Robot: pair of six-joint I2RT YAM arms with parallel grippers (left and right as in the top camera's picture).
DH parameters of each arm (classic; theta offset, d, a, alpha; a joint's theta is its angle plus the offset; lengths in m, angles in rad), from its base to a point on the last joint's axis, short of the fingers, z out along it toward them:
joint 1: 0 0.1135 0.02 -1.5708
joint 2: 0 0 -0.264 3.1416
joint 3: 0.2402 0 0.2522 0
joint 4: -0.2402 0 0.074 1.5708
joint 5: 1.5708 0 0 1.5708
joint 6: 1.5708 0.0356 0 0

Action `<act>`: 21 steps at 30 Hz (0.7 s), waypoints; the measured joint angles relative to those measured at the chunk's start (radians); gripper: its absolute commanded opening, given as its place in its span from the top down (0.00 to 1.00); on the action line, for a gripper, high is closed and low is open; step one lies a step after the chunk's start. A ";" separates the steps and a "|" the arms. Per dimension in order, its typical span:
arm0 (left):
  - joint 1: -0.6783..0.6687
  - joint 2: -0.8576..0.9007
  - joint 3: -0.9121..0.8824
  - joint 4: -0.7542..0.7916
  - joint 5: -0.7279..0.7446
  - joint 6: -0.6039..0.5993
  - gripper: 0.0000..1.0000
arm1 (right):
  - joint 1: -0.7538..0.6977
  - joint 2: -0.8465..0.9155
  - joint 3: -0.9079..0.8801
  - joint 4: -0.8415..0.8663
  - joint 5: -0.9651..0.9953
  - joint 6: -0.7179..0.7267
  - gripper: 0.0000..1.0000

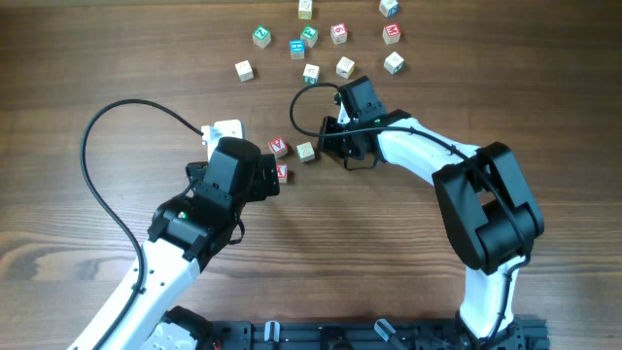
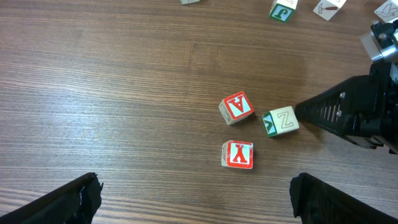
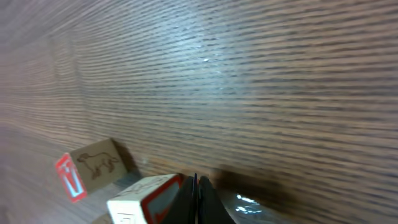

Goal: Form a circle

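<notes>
Desk [image 1: 78, 58] of dark wood grain, left fingers [image 2: 68, 202] spread wide and empty at near left, right fingers [image 3: 196, 199] pinched together, gripping nothing, at right, loose cubes [image 1: 311, 73] scattered toward far edge, circle [image 2: 241, 112] of three tiny cubes mid-desk between both, pale cube [image 2: 281, 120] just beside right tips.
</notes>
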 measured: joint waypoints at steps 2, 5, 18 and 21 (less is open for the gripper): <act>0.000 0.000 0.000 0.000 0.000 0.000 0.00 | 0.000 0.000 0.000 0.004 -0.033 0.002 0.96; 0.000 0.000 0.000 0.000 0.000 0.000 0.00 | 0.000 0.000 0.000 0.004 -0.094 0.001 0.96; 0.000 0.000 0.000 0.000 0.000 0.000 0.00 | 0.000 0.000 0.000 -0.018 -0.132 0.001 0.96; 0.000 0.000 0.000 0.000 0.000 0.000 0.00 | 0.000 0.000 0.000 -0.020 -0.137 0.001 0.96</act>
